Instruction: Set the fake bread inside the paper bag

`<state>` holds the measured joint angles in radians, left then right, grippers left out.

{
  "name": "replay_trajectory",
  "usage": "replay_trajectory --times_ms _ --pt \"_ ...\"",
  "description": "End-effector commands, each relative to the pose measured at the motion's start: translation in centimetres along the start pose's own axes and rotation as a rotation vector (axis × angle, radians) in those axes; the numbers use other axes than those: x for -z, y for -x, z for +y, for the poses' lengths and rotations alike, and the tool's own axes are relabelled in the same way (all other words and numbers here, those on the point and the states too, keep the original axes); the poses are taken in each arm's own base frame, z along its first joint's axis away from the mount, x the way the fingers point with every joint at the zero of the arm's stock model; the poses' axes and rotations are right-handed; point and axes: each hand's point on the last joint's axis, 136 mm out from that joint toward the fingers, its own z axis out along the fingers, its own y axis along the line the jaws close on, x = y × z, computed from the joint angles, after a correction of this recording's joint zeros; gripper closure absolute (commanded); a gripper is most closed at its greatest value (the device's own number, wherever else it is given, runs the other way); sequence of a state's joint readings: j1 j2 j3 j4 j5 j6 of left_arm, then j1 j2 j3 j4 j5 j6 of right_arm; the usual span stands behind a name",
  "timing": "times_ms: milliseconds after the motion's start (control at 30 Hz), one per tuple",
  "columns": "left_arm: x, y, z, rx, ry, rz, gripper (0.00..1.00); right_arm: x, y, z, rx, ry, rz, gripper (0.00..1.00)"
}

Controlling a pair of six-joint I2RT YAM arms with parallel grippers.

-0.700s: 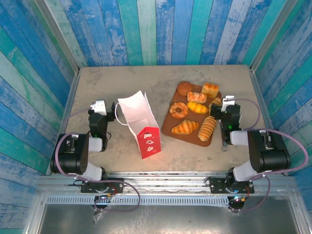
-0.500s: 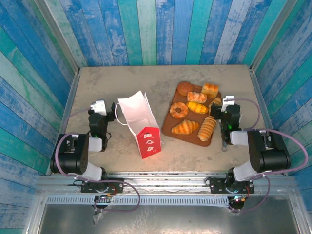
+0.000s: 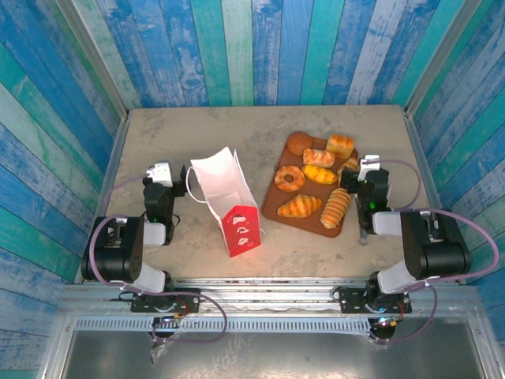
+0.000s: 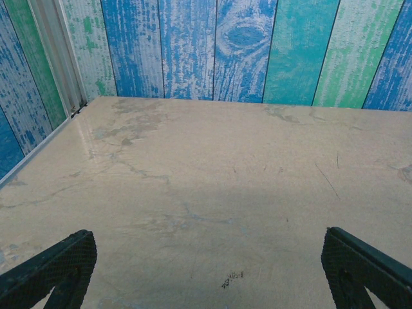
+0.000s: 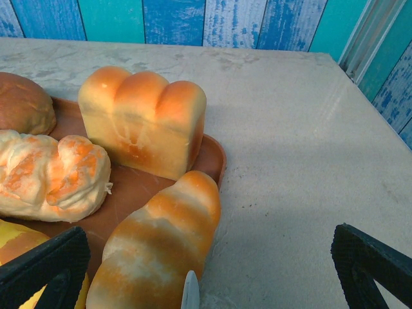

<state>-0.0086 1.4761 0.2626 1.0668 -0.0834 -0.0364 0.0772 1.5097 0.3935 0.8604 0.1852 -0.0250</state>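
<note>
Fake bread: whole batch on brown tray, right of centre on table. Paper bag just left of tray, red panel toward the arms, nothing visibly inside.

Left hand: left of bag, spread wide, holding nothing, facing bare table. Right hand: at tray's right edge, likewise spread fully and empty. Oblong roll directly ahead of it, cube loaf just behind that.

Step, by my read: pre-grasp, first pick not yet made. Next move: right hand forward and down over oblong roll, close across its narrow width, lift clear of neighbours, carry left to bag mouth. Probably needs left hand pinching bag rim or handle to keep mouth open.

Hard to read:
- Bag mouth: can't tell from above whether open or collapsed, nor whether bag stands or leans.
- Twisted roll and round bun cut off at frame's left edge.
- Yellow piece at bottom-left corner of right wrist view mostly behind a finger.
- Pale sliver at bottom of same view, unidentifiable.
</note>
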Motion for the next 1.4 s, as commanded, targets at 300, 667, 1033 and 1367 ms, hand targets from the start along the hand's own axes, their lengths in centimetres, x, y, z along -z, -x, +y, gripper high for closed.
replay_trajectory --times_ms 300,667,1033,1367 --pt "0.5 1.5 0.8 0.015 0.050 -0.014 0.06 1.0 1.3 -1.6 -0.041 -0.081 -0.015 0.00" --pt "2.4 12.8 2.6 0.308 0.165 -0.034 0.06 7.5 8.1 -3.2 -0.240 -0.068 0.022 0.00" --pt "7.1 19.2 -1.3 0.385 0.008 0.329 0.06 12.4 10.5 2.4 -0.485 0.254 0.284 0.00" --pt "13.5 16.0 -4.7 0.387 -0.140 0.641 0.06 12.6 9.8 3.4 -0.519 0.293 0.357 0.00"
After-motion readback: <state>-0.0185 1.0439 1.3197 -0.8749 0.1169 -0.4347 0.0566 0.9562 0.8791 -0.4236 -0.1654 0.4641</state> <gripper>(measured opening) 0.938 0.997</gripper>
